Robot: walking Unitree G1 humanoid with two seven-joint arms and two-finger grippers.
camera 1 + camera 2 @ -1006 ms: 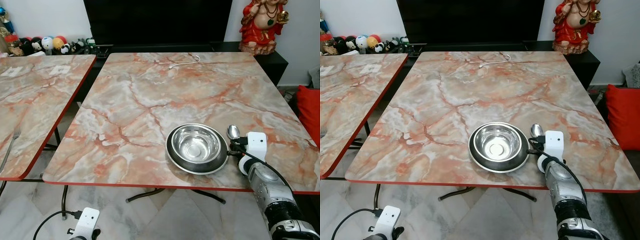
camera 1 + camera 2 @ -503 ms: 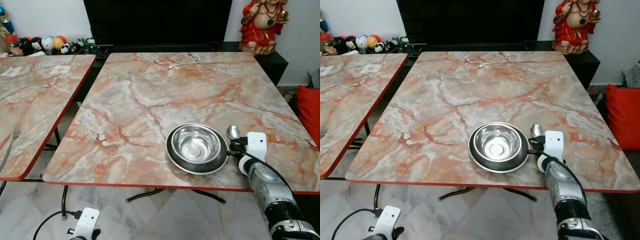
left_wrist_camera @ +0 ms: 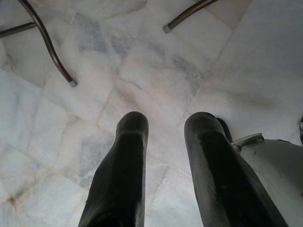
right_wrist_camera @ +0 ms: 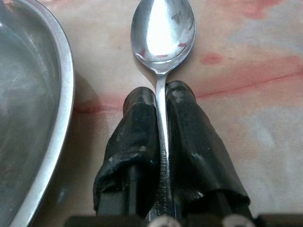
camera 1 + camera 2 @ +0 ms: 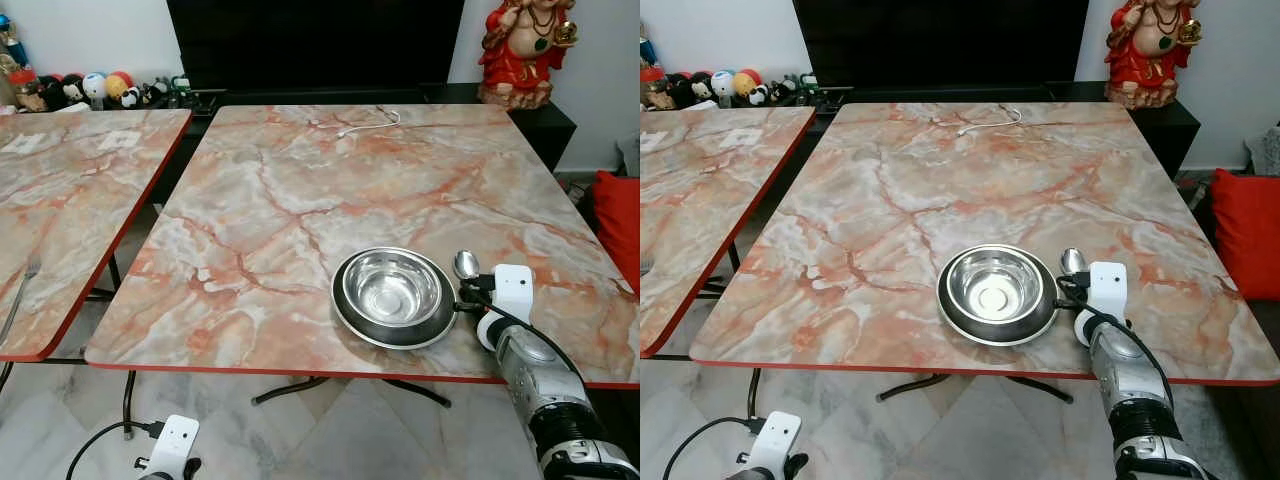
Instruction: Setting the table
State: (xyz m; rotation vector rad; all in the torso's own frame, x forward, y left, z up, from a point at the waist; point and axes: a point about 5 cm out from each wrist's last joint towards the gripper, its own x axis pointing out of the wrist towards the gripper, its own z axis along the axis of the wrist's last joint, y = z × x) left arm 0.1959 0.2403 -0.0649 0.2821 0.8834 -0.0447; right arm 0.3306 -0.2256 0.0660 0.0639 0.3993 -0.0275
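A steel bowl [image 5: 392, 287] sits inside a steel plate [image 5: 348, 318] near the front edge of the marble table [image 5: 300, 190]. Just right of the plate, a metal spoon [image 4: 163, 29] lies with its bowl end [image 5: 466, 263] pointing away from me. My right gripper [image 4: 160, 92] is shut on the spoon's handle, low over the tabletop beside the plate rim [image 4: 61, 94]. The left gripper [image 3: 163, 125] hangs open below table height, over the pale tiled floor.
A second marble table [image 5: 70, 190] stands to the left with a narrow gap between. A white cable [image 5: 368, 124] lies at the far side of the main table. A red statue [image 5: 520, 50], a dark cabinet and a red cushion [image 5: 618, 225] are on the right.
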